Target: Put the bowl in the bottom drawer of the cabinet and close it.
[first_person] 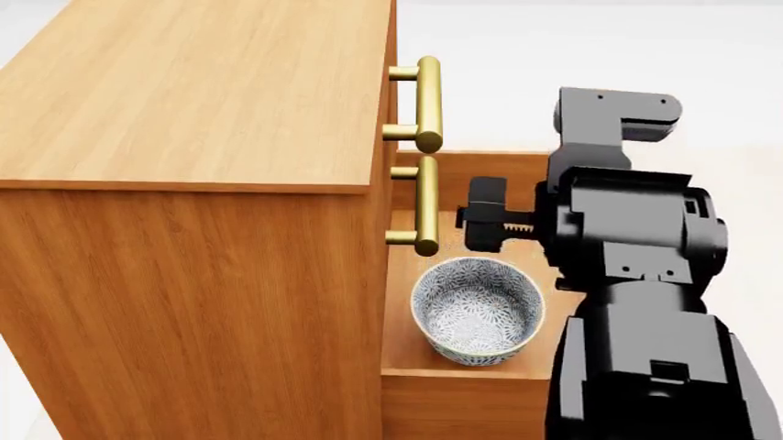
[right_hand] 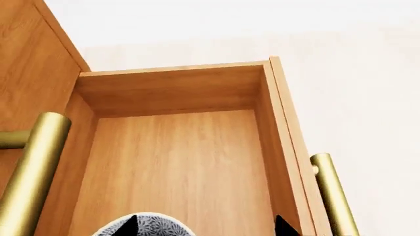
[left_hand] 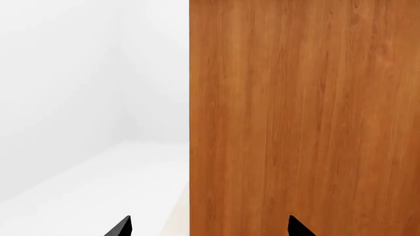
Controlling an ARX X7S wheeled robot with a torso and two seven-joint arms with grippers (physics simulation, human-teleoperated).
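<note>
- Bowl, small round deep one, white-grey w/ fine blue-grey speckle (first_person: 478, 310), sat upright on the floor of the honey-brown wooden bottom drawer (first_person: 456, 387), near the cabinet-side wall; placing step looked done.
- Drawer stood pulled well out from the boxy honey-brown wood-grain cabinet (first_person: 183, 101); closing was what remained, by my read.
- Right tool (right_hand: 206, 227): two black tips apart, straddling the bowl's rim in the right wrist view but not touching it, so wide and empty, hanging just above the bowl.
- Left tool (left_hand: 210, 227): tips spread wide, nothing between them, facing the cabinet's plain side panel; white floor beside it.
- Drawer's own brass bar handle (right_hand: 335, 191) was on the outer front, away from the cabinet; free of obstruction, floor beyond it bare.
- Edges: two upper brass bar handles (first_person: 427, 101) jutted over the drawer's inner end, close to the right arm's wrist; lifting straight up near them risked a knock, I'd judge.
- Room: drawer interior beyond the bowl empty; pushing the front shut needed the right arm out of the box first.
</note>
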